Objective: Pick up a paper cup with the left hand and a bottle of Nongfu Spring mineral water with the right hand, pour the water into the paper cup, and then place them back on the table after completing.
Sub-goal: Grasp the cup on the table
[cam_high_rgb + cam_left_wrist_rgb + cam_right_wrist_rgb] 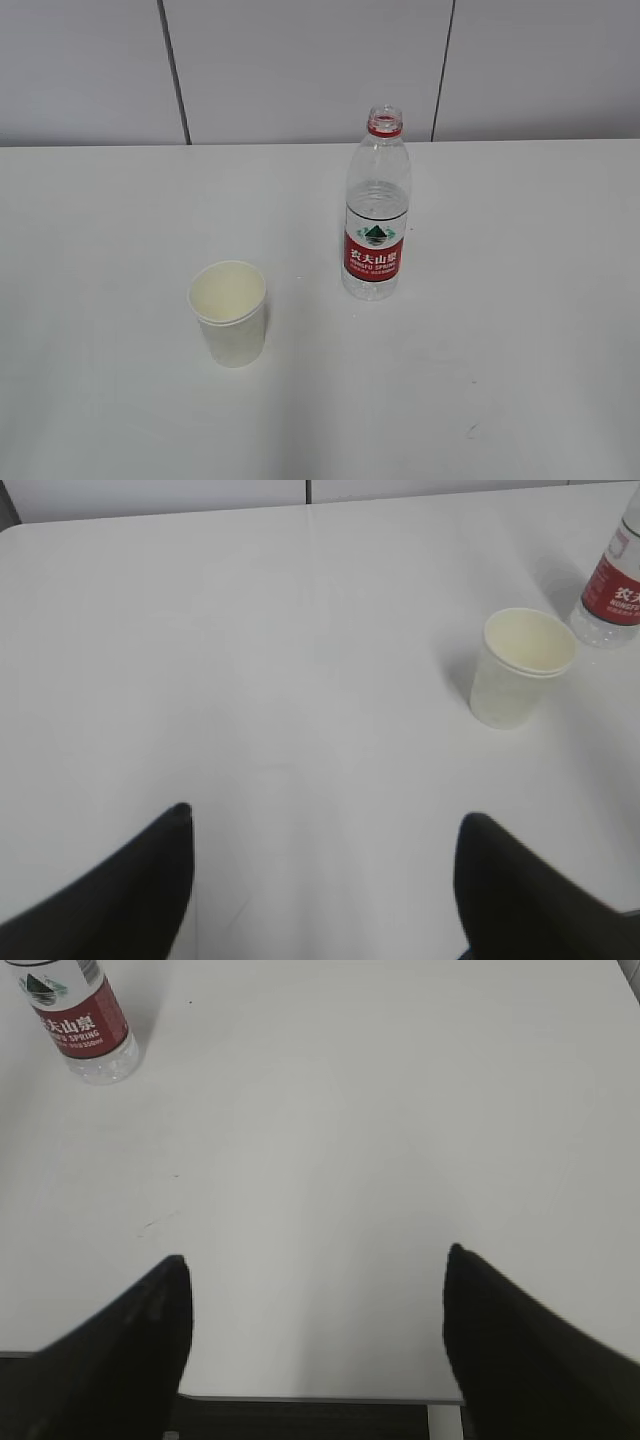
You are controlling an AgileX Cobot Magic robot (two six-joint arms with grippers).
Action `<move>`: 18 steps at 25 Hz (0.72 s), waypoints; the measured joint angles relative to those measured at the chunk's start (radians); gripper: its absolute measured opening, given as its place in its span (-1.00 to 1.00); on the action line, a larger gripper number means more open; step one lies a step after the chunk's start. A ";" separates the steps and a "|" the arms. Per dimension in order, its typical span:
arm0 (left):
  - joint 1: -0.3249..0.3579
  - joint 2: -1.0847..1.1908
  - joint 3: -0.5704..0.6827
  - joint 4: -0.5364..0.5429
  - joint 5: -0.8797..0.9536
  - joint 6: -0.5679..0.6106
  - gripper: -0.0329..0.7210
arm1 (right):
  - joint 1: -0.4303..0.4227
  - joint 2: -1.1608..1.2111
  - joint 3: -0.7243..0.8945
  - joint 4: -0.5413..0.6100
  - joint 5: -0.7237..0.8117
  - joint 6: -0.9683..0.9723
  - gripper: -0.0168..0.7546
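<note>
Right now both of my grippers hang with jaws spread wide and nothing between them. From the left hand [320, 880] the paper cup [522, 668] stands upright ahead and off to the right, well apart from the fingertips; I judge I must swing right and forward to bracket it. The bottle [377, 205] stands upright just beyond the cup, uncapped, water [376, 200] filling it about two-thirds. From the right hand [315, 1345] the bottle sits far ahead and to the left. Each arm is nearer its own target on the table [520, 380].
</note>
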 joint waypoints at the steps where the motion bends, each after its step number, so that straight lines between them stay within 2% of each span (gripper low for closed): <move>1: 0.000 0.000 0.000 0.000 0.000 0.000 0.41 | 0.000 0.000 0.000 0.000 0.000 0.000 0.55; 18: 0.000 0.000 0.000 0.000 0.000 0.000 0.41 | 0.000 0.000 0.000 0.000 0.000 0.000 0.55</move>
